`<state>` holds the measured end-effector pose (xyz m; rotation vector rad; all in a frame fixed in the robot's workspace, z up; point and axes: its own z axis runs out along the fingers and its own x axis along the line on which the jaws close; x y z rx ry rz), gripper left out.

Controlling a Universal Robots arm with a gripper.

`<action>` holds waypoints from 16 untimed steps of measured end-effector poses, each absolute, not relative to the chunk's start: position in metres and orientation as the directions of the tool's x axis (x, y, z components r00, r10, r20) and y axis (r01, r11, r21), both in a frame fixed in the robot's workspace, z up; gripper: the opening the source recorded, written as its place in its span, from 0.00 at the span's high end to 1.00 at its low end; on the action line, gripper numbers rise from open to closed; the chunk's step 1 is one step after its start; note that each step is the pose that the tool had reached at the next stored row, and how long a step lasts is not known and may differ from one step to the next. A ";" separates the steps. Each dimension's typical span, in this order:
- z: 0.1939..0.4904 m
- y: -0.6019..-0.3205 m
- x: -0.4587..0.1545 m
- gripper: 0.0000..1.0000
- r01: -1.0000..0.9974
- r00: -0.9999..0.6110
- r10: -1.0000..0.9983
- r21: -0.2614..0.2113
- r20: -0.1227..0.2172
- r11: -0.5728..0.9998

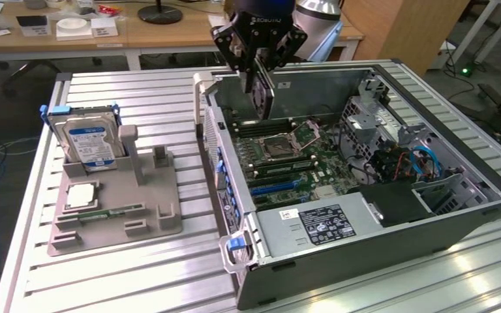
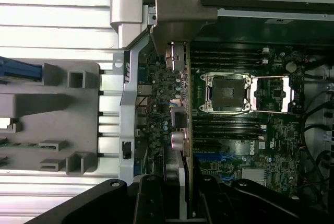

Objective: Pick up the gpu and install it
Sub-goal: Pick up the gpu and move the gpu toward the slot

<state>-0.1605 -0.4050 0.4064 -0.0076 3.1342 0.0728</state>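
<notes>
Gleaming ribbed table (image 1: 146, 274), desk (image 1: 190, 34) behind

A Dell logo is showing on the motherboard (image 2: 259, 143). Print on the power supply label (image 1: 323, 222) and hard drive label (image 1: 91, 145) is coming through too small to read.

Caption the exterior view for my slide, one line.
Gripper holds the gpu above the motherboard in the open computer case; a hard drive stands in the gray tray at the exterior view's left.

Case (image 1: 364, 261) open above; rear wall (image 1: 220, 150) close beside gpu (image 1: 263, 98).
</notes>
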 end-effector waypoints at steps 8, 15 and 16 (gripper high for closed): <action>0.406 -0.405 -0.151 0.71 -0.005 -1.000 -0.005 0.046 -0.007 0.999; 0.406 -0.405 -0.140 0.71 -0.005 -1.000 -0.005 0.046 -0.007 0.999; 0.406 -0.405 -0.138 0.71 -0.005 -1.000 -0.005 0.046 -0.007 0.999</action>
